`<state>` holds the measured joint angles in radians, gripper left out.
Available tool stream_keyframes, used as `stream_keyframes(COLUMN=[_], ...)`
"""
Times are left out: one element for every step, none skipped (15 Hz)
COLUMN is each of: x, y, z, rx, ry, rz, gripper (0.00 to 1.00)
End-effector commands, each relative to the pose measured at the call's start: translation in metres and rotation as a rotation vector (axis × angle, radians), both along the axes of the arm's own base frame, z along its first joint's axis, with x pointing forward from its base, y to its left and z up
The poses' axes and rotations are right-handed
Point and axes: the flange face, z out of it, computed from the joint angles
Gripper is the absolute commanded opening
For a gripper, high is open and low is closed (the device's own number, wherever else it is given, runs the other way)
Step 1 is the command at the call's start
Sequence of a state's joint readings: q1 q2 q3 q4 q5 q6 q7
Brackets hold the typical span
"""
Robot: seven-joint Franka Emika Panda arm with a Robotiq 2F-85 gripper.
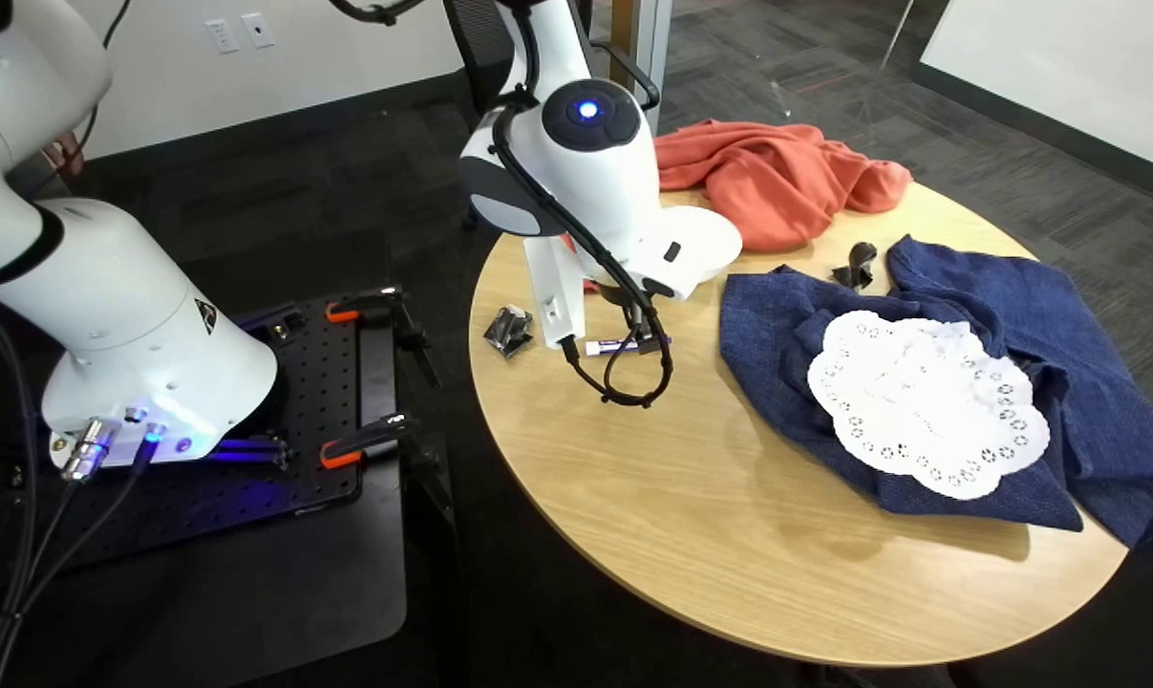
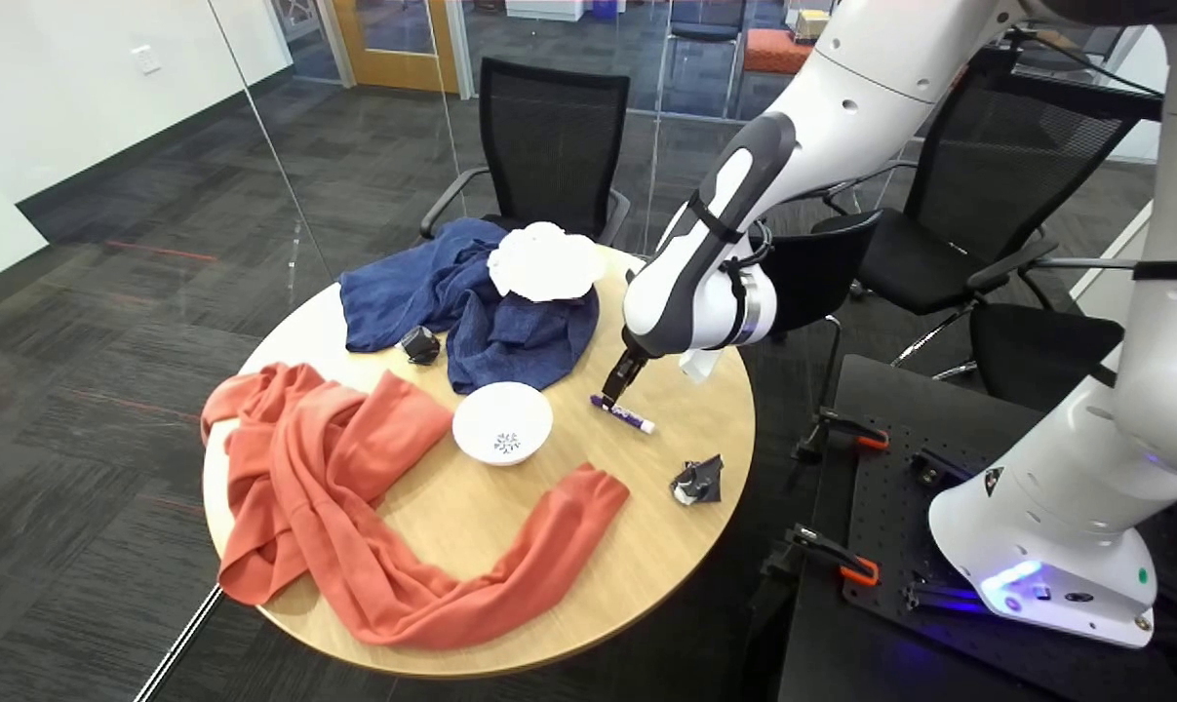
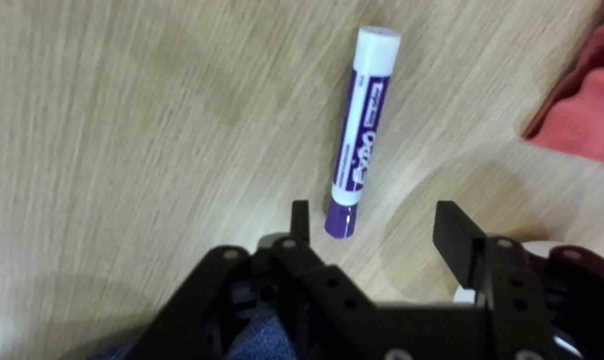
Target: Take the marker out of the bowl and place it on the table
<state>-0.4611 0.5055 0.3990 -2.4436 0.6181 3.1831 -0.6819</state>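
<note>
The marker (image 3: 363, 125), white and purple with a purple cap, lies on the round light wood table (image 1: 672, 487). It also shows in both exterior views (image 1: 603, 348) (image 2: 631, 418). My gripper (image 3: 371, 225) is open and empty; in the wrist view the cap end lies between its fingers, nearer the left one. In an exterior view the fingertips (image 2: 609, 398) are over the marker's cap end; the exact gap is not clear. The white bowl (image 2: 495, 414) stands on the table beside the marker, with only its dark printed pattern visible inside. In the wrist view it is mostly hidden behind the right finger.
A red cloth (image 2: 325, 507) curves around the bowl's side. A blue cloth (image 2: 520, 341) with a white lace doily (image 2: 547, 261) lies behind. Small black lumpy objects (image 2: 697, 481) (image 2: 419, 345) sit on the table. Black chairs (image 2: 554, 146) stand around. The robot's black cart (image 1: 347, 573) stands beside.
</note>
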Motion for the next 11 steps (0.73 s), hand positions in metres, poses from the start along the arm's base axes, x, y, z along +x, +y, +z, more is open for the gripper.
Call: stream_keyframes(x=[-0.005,-0.005,-0.005,-0.006,-0.006,-0.008,0.004,0.003,0.003,0.003,0.003], y=[0.006,0.008,0.011,0.012,0.014,0.015,0.014,0.015,0.015,0.015,0.014], z=[0.028,0.032,0.037,0.04,0.042,0.045,0.032,0.033,0.032,0.031,0.03], rx=[-0.046,-0.057,-0.065,-0.071,-0.078,-0.085,-0.063,-0.064,-0.064,-0.062,-0.062], ry=[-0.084,-0.102,-0.117,-0.129,-0.139,-0.146,-0.125,-0.127,-0.126,-0.124,-0.122], rz=[-0.021,-0.022,-0.022,-0.022,-0.022,-0.02,0.0,0.003,0.003,0.002,0.001], gripper=[0.98,1.0,1.0,1.0,1.0,1.0,1.0,1.0,1.0,1.0,1.0])
